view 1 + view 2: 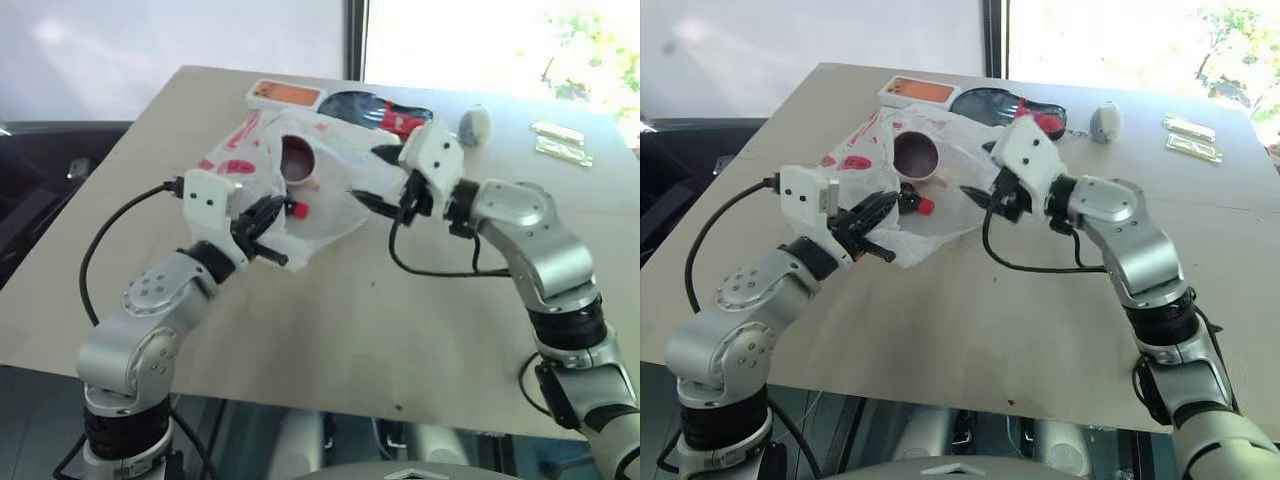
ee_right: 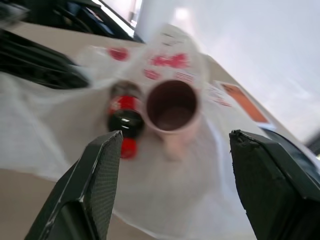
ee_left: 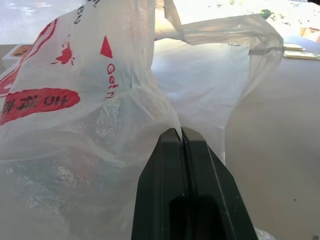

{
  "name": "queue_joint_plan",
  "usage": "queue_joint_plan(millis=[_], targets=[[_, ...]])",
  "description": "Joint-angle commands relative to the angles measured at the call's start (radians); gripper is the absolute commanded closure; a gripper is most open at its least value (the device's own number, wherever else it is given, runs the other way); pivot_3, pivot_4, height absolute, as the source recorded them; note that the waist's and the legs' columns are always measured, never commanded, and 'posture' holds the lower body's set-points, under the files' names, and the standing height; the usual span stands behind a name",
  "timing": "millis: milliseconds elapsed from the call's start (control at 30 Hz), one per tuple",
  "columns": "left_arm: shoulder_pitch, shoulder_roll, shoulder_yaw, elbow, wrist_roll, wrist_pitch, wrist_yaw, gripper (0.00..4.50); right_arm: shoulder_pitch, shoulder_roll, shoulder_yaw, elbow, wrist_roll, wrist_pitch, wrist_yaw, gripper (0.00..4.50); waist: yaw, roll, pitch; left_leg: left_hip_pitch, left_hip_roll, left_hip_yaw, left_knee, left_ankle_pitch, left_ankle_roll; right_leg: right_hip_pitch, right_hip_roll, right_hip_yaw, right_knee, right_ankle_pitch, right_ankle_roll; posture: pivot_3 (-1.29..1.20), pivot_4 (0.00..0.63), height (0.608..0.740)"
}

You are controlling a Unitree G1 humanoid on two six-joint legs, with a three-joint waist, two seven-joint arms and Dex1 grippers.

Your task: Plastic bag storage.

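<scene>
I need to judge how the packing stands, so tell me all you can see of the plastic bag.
The plastic bag is thin, crinkly, translucent white film with red printed logos and text. It lies crumpled on the wooden table, spread open toward the right claw, which hangs open beside it. The left claw is shut on a fold of its near edge. In the bag's open mouth show a small dark bottle with a red cap and a pinkish cup.

- A pale wooden counter (image 1: 330, 330) stands before a bright window (image 1: 500, 40), daylight washing over its surface.
- A dark frame post (image 1: 354, 40) divides the glazing; greenery (image 1: 590, 40) shows outside.
</scene>
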Motion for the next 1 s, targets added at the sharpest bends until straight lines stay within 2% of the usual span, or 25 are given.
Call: queue_joint_plan(millis=[33, 133, 267, 367, 500, 533, 600, 667, 767, 900, 1000], targets=[[-0.021, 0.014, -0.008, -0.011, 0.013, -0.031, -0.009, 4.5, -0.061, 0.026, -0.005, 0.074, -0.082, 0.031, -0.114, 1.07, 0.001, 0.0, 0.0, 0.0, 0.0, 0.0, 0.001, 0.0, 0.0, 0.0, 0.0, 0.0, 0.0, 0.0, 0.0, 0.0, 0.15, 0.74], [-0.024, 0.02, -0.016, -0.014, 0.02, -0.033, -0.018, 4.5, -0.128, 0.105, 0.008, 0.303, -0.13, 0.019, -0.207, 1.07, -0.002, 0.0, 0.0, 0.0, 0.0, 0.001, 0.002, 0.0, 0.0, 0.0, 0.0, 0.001, 0.001, 0.0, 0.0, 0.0, 0.15, 0.74], [-0.024, 0.027, -0.027, -0.018, 0.03, -0.043, -0.025, 4.5, -0.205, 0.188, -0.066, 0.585, -0.086, -0.1, -0.222, 1.07, -0.001, 0.0, 0.0, -0.001, 0.0, 0.002, 0.002, 0.0, 0.0, -0.001, 0.0, 0.001, 0.003, 0.0, 0.0, 0.0, 0.15, 0.74], [-0.025, 0.011, -0.011, -0.015, 0.009, -0.055, -0.037, 4.5, -0.264, 0.198, -0.147, 0.676, -0.022, -0.138, -0.21, 2.37, 0.004, 0.0, 0.0, -0.003, -0.001, 0.002, 0.002, 0.0, 0.0, -0.002, 0.0, 0.001, 0.002, 0.0, 0.0, 0.0, 0.15, 0.74], [-0.031, -0.006, 0.026, -0.005, -0.061, -0.04, -0.06, 4.5, -0.287, 0.178, -0.198, 0.669, 0.05, -0.105, -0.139, 4.31, 0.002, 0.0, 0.0, -0.004, -0.001, 0.001, 0.001, -0.001, 0.001, -0.002, 0.0, 0.001, -0.002, 0.0, 0.0, 0.0, 0.15, 0.74], [-0.049, -0.016, 0.053, 0.005, -0.108, -0.023, -0.06, 4.5, -0.291, 0.172, -0.219, 0.647, 0.089, -0.065, -0.108, 4.42, 0.002, 0.0, 0.0, -0.004, -0.001, 0.001, 0.0, -0.001, 0.001, -0.002, 0.0, 0.001, -0.002, 0.0, 0.0, 0.0, 0.15, 0.74], [-0.104, -0.046, 0.132, 0.042, -0.253, 0.026, -0.031, 4.5, -0.298, 0.157, -0.251, 0.606, 0.157, 0.011, -0.057, 4.42, 0.004, 0.0, 0.0, -0.004, 0.0, 0.0, 0.0, 0.0, 0.001, -0.002, 0.0, 0.0, -0.002, 0.0, 0.0, 0.0, 0.15, 0.74], [-0.233, -0.064, 0.256, 0.141, -0.485, 0.062, 0.081, 4.5, -0.33, 0.129, -0.302, 0.551, 0.272, 0.143, 0.009, 4.42, 0.003, 0.001, 0.001, -0.003, 0.0, 0.0, 0.0, 0.0, 0.001, -0.002, 0.0, 0.0, -0.002, 0.0, 0.0, 0.0, 0.15, 0.74], [-0.418, -0.015, 0.367, 0.312, -0.757, 0.072, 0.21, 4.5, -0.465, 0.121, -0.476, 0.567, 0.487, 0.321, 0.004, 4.42, 0.004, 0.001, 0.005, -0.004, 0.0, 0.0, 0.002, 0.0, 0.001, -0.002, 0.0, 0.0, 0.0, 0.0, 0.0, 0.0, 0.15, 0.74], [-0.609, 0.077, 0.408, 0.515, -0.889, 0.06, 0.268, 4.5, -0.671, 0.106, -0.642, 0.679, 0.634, 0.376, -0.079, 4.42, 0.002, 0.001, 0.006, -0.003, -0.001, 0.0, 0.0, -0.001, 0.002, -0.002, 0.0, 0.0, 0.0, 0.0, 0.0, 0.0, 0.15, 0.74], [-0.804, 0.145, 0.394, 0.741, -0.88, 0.038, 0.226, 4.5, -0.85, 0.029, -0.734, 0.827, 0.679, 0.377, -0.146, 4.42, 0.014, 0.001, 0.007, -0.006, -0.001, 0.0, -0.002, -0.001, 0.002, -0.004, 0.001, -0.002, -0.005, 0.0, 0.0, 0.0, 0.15, 0.74]])
